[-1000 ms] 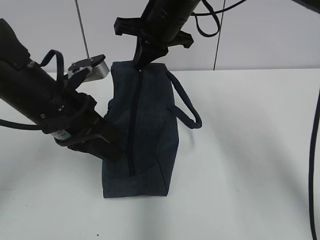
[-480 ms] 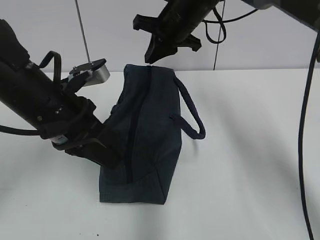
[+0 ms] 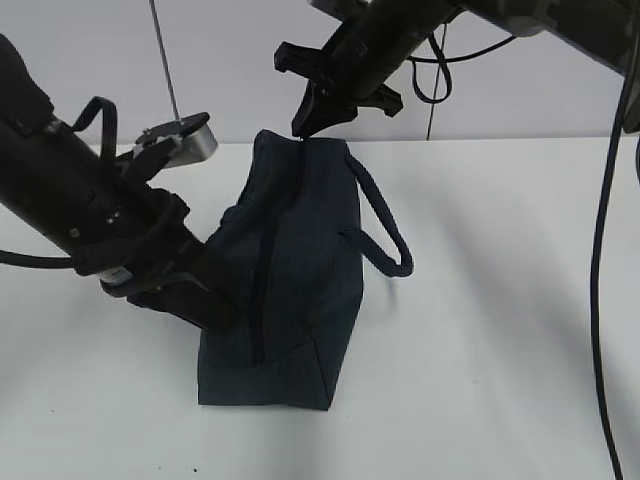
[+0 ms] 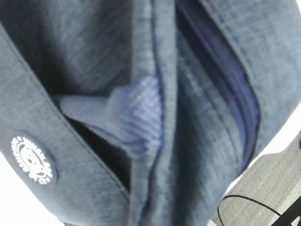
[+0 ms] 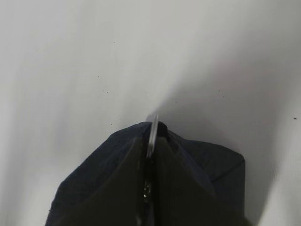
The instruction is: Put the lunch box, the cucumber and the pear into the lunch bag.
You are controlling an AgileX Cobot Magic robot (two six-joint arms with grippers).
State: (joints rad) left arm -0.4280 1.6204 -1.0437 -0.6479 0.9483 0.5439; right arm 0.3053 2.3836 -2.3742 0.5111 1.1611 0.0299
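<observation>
The navy lunch bag lies on the white table with its zipper running along its length and looking closed. Its loop handle hangs to the right. My left gripper is pressed into the bag's left side, shut on its fabric. The left wrist view is filled with the bag's cloth, so no jaws show there. My right gripper sits at the bag's far top end, shut on the silver ring pull. The lunch box, the cucumber and the pear are out of view.
White table spreads right of and in front of the bag. A black cable hangs down the right edge. The left arm's bulk covers the table left of the bag. A pale wall stands behind.
My right gripper has shifted right and slightly down at the bag's far end. The bag's top has leaned to the right with it. The left arm has barely moved.
</observation>
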